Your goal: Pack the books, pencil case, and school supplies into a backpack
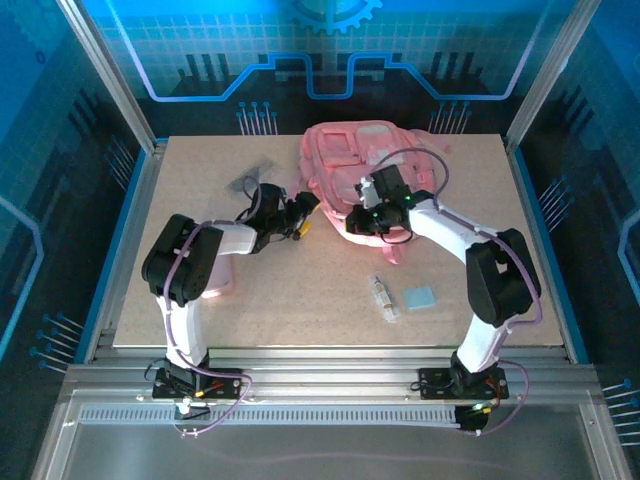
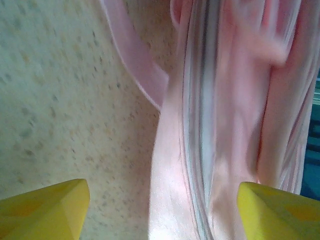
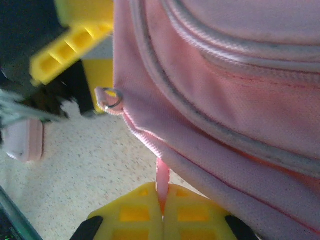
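The pink backpack [image 1: 365,160] lies at the back middle of the table. My right gripper [image 3: 162,212] is shut on a thin pink zipper pull tab [image 3: 162,177] at the backpack's [image 3: 225,100] lower edge. My left gripper [image 2: 162,210] is open, its yellow fingertips [image 2: 47,210] wide apart around a fold of the backpack [image 2: 220,130]. In the top view both grippers, left [image 1: 300,215] and right [image 1: 362,215], meet at the bag's near-left corner. The pale-pink pencil case [image 1: 222,280] lies by the left arm. A whitish tube [image 1: 381,296] and a light-blue pad [image 1: 420,297] lie in front. The books are out of view.
A dark grey translucent item [image 1: 250,178] lies at the back left. A pink strap [image 2: 140,75] trails on the speckled tabletop [image 1: 300,310]. A metal ring [image 3: 112,100] hangs at the bag's seam. Metal rails frame the table.
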`<state>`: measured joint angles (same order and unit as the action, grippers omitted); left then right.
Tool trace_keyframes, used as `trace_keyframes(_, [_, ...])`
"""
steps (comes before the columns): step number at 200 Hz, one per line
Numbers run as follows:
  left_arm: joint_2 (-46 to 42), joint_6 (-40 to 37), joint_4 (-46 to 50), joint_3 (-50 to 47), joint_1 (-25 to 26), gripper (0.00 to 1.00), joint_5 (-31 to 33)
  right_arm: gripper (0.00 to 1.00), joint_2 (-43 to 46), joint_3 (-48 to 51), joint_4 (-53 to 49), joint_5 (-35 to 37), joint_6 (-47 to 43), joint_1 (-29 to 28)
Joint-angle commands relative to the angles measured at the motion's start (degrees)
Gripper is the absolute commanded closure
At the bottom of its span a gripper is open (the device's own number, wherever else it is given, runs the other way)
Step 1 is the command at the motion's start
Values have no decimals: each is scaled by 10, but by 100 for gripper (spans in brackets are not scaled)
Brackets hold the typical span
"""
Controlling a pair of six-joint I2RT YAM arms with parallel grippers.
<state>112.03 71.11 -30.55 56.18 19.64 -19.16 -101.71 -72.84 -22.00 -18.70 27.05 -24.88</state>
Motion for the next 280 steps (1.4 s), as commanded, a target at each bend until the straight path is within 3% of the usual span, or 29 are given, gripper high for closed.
trace_keyframes(1, [-8, 73, -122, -4, 35, 22, 10, 100, -7, -38, 21, -30, 5, -19])
trace_keyframes(21, [23, 75, -153, 25, 57, 25, 15, 100, -4, -37, 21, -35, 13, -28])
trace_keyframes(33, [45, 72, -151, 49, 63, 32, 12, 100, 2, -28, 26, -43, 20, -32])
trace_keyframes(77, [82, 58, -163, 76, 64, 100, 37, 100, 43, 23, 9, -19, 10, -34])
trace_keyframes(178, [18, -11, -77, 74, 15, 100, -6, 100, 145, 118, -69, 71, -74, 92])
trace_keyframes(229, [15, -78, 19, 120, -24, 100, -67, 100, 181, 139, -72, 71, -89, 168])
trace_keyframes(257, [27, -135, 118, 181, -52, 100, -73, 100, 181, 148, -38, 17, -66, 164])
trace_keyframes(273, [13, -149, 174, 197, -56, 56, -71, 100, 163, 152, 6, -30, -47, 150])
trace_keyframes(280, [0, -158, 202, 198, -55, 42, -64, 100, 151, 147, 20, -43, -38, 142])
